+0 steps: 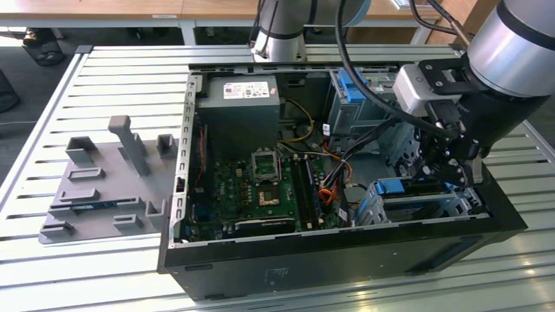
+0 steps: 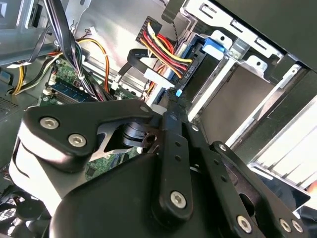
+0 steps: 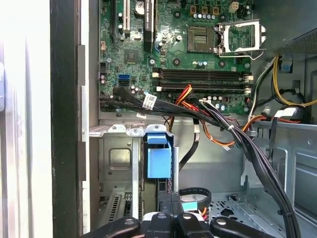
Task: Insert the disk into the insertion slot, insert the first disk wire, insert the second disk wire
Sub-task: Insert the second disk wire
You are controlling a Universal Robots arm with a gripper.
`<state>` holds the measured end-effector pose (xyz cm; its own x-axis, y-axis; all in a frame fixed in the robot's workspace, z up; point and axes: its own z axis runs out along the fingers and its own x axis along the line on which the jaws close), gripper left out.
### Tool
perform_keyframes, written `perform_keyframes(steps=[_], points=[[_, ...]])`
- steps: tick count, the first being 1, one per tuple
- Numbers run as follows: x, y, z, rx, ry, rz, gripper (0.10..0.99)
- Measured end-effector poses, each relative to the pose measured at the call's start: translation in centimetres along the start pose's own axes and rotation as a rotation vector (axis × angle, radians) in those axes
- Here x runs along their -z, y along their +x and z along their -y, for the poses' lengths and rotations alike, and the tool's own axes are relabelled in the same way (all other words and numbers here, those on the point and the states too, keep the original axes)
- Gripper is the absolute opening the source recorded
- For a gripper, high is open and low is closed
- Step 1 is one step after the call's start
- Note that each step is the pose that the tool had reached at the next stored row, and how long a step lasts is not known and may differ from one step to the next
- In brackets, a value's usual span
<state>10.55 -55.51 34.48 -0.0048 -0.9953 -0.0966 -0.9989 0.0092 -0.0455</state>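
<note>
Lower right of the exterior view: gripper [image 1: 451, 170] over the insertion slot [image 1: 425, 207].
Disk [image 1: 407, 186] sits seated there; its jaws seem closed on a wire connector [image 2: 174, 92], though partly hidden.

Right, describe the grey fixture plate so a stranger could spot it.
Start at the open computer case on the slatted table. On the exterior view's left of it lies the fixture plate: flat, grey, with upright posts and blocks, unlike the table's plain white slats.

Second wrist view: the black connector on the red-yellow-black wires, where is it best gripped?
Probably on the black plastic connector body, pinched across its two broad flat faces rather than on the wires, which would flex. Approach from the wire side, since its other end faces the blue-framed disk and leaves little room there.
</note>
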Motion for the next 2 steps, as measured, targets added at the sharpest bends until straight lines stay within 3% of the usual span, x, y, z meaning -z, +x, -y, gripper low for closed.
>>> perform_keyframes(steps=[2], points=[[0.02, 0.0, 0.0, 0.0, 0.0, -0.0001, 0.106]])
